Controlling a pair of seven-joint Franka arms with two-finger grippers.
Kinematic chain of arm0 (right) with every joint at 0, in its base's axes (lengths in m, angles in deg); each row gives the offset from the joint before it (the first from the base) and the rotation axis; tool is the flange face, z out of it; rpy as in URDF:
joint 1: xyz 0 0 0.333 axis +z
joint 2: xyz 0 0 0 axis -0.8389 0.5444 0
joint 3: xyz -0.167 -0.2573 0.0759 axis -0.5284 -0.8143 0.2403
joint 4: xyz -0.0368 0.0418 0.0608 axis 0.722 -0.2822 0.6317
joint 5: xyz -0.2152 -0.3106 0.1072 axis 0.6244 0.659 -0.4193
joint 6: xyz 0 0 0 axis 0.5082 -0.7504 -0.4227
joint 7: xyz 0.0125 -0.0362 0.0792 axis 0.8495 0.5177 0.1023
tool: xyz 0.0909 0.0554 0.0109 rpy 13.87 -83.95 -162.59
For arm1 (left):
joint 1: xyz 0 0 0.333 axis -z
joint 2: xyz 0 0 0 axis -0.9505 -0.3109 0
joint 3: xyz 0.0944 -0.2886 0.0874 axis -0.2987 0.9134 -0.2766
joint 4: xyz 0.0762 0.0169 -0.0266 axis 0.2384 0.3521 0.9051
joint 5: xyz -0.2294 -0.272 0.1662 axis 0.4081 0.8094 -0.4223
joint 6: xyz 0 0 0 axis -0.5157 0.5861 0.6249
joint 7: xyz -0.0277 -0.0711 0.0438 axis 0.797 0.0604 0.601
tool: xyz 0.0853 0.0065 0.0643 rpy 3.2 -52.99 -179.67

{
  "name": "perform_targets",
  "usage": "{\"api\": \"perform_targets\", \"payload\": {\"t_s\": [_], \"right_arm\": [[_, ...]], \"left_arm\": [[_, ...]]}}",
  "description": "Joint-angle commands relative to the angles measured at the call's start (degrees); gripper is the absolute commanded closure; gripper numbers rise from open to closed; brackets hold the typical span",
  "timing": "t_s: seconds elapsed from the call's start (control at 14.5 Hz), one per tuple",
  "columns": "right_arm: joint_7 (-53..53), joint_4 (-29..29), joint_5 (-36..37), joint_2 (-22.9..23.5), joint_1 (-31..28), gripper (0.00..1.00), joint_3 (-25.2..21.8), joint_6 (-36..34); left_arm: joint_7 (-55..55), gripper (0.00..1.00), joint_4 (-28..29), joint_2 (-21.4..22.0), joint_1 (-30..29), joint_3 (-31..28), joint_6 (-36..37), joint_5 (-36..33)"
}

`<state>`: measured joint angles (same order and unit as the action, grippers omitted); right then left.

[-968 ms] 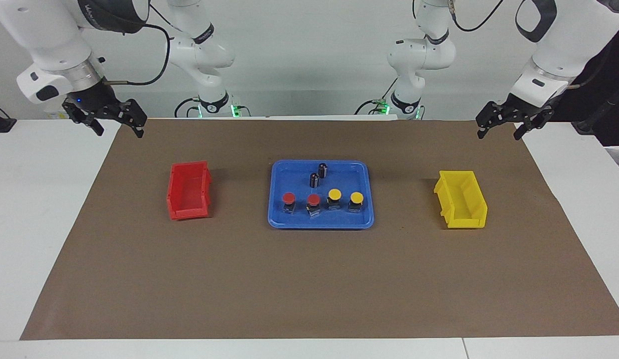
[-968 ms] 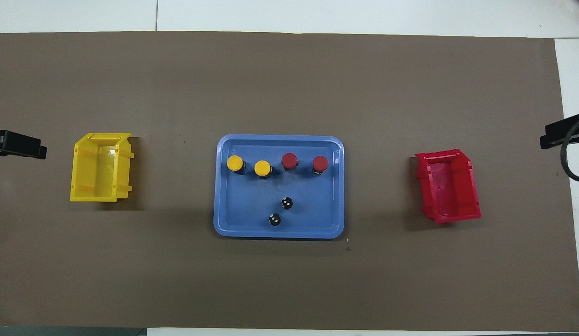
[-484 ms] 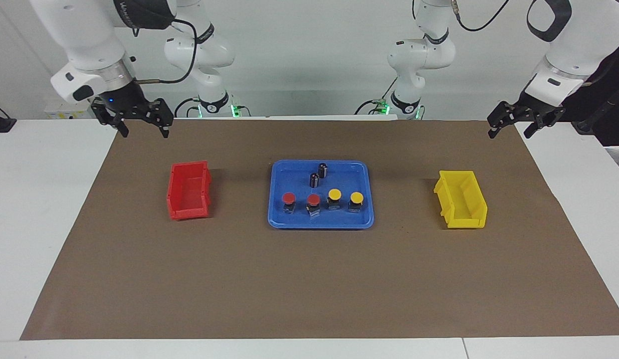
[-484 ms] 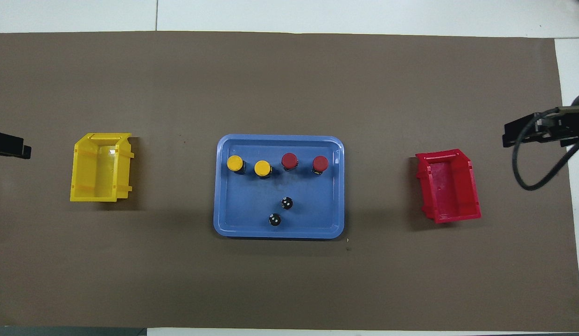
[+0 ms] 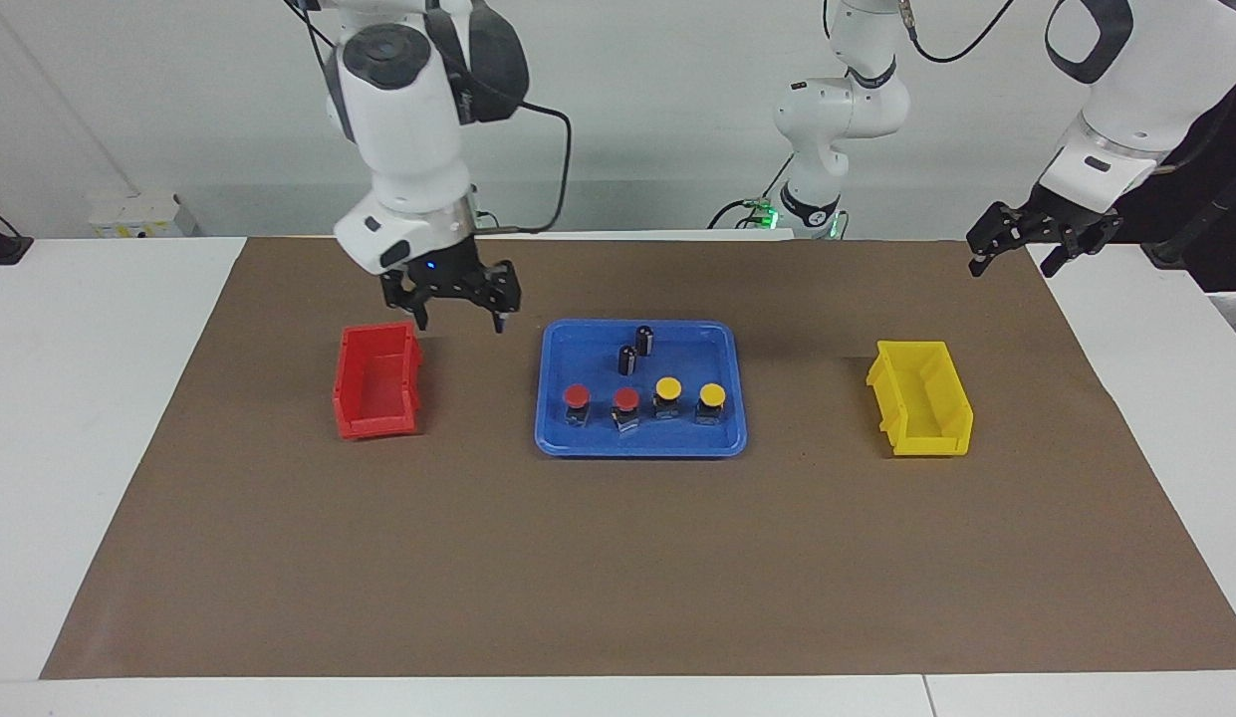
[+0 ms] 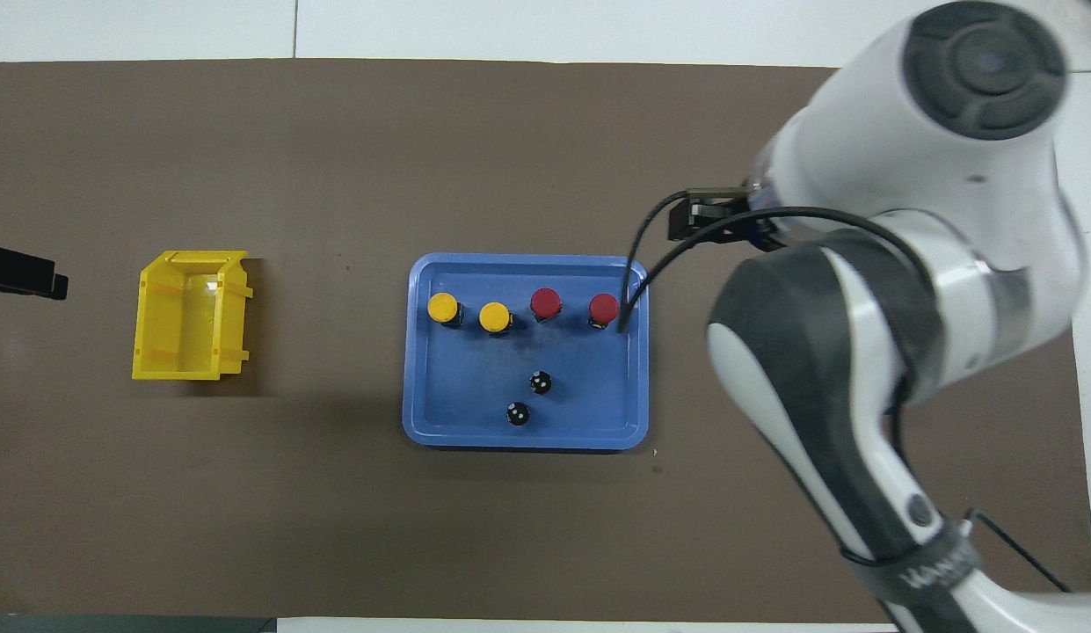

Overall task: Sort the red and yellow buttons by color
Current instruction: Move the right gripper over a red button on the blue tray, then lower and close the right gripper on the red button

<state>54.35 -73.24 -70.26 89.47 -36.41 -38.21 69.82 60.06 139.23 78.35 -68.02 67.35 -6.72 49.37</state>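
Two red buttons (image 5: 576, 395) (image 5: 625, 399) and two yellow buttons (image 5: 668, 387) (image 5: 712, 395) stand in a row in the blue tray (image 5: 637, 450). The overhead view shows the same red buttons (image 6: 603, 308) (image 6: 545, 302) and yellow buttons (image 6: 494, 317) (image 6: 442, 308). My right gripper (image 5: 458, 321) is open and empty, up over the mat between the red bin (image 5: 378, 428) and the tray. My left gripper (image 5: 1013, 264) is open and empty, up over the mat's edge at the left arm's end, beyond the yellow bin (image 5: 926, 438).
Two plain black cylinders (image 5: 644, 339) (image 5: 627, 358) stand in the tray, nearer to the robots than the buttons. In the overhead view the right arm (image 6: 897, 334) covers the red bin. The yellow bin (image 6: 148, 325) and the tray's rim (image 6: 527, 261) show there.
My right arm has swung in from the table's end, over the red bin, to between the bin and the tray. The left gripper has barely shifted. The buttons have not moved.
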Motion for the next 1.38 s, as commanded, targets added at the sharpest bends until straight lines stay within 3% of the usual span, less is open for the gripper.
{"api": "perform_targets", "payload": {"t_s": [0.0,0.21,0.9,1.18,1.31], "right_arm": [[4.5,-5.6,-0.4,1.2,2.0,0.0,-0.4,8.1],[7.0,-11.3,-0.4,2.4,4.4,0.0,-0.4,16.2],[8.9,-18.7,0.0,4.8,7.8,0.19,-0.4,23.7],[8.5,-19.6,0.1,5.1,7.8,0.33,-0.4,25.1],[8.4,-20.0,0.1,5.1,7.7,0.5,-0.4,25.4]], "left_arm": [[0.5,0.0,-0.2,0.7,1.7,-0.1,3.7,-1.5],[0.3,0.0,-0.1,0.8,1.7,-0.1,4.2,-1.4],[-0.1,0.0,1.1,1.1,1.7,-0.1,1.5,-1.3],[-0.1,0.0,1.3,1.3,1.7,-0.1,1.6,-1.3],[0.1,0.0,1.7,1.3,1.7,-0.1,1.5,-1.3]]}}
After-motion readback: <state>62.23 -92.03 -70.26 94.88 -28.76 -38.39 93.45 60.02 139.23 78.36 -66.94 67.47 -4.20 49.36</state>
